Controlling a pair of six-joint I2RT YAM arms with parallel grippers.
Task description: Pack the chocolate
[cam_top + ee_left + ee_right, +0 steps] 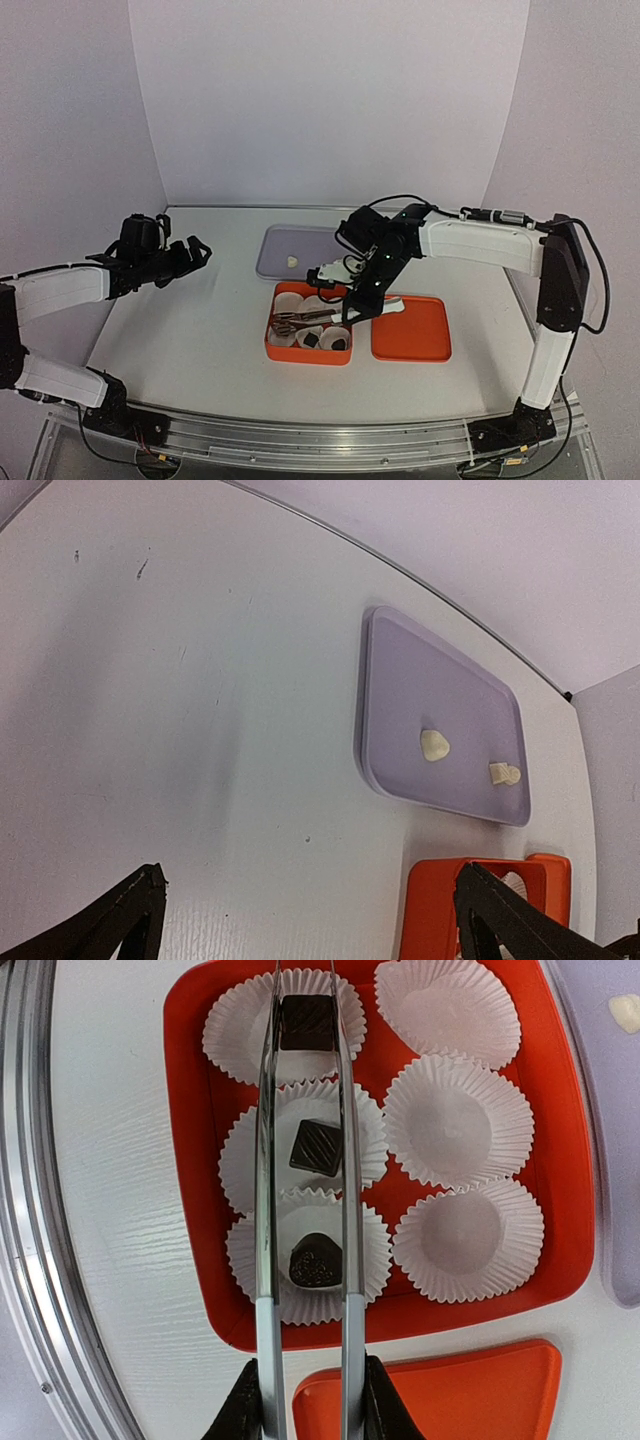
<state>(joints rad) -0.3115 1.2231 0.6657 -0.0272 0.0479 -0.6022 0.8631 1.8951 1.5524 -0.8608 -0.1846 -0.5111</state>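
Here, cups (pixel 240 1150) in orange box (pixel 186 1160) hold three dark chocolates (pixel 316 1147); right tool (pixel 312 1410) clamps tongs (pixel 265 1210), left tool (pixel 310 885) apart.

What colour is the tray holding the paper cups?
The tray is orange, clearest in the right wrist view.

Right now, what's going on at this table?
The right hand grips metal tongs that reach out over an orange box of six paper cups. Three cups along one side each hold a dark chocolate; the other three are empty. Three pale pieces lie on the purple tray. The left hand hangs open off to the side, holding nothing. The orange lid lies beside the box.
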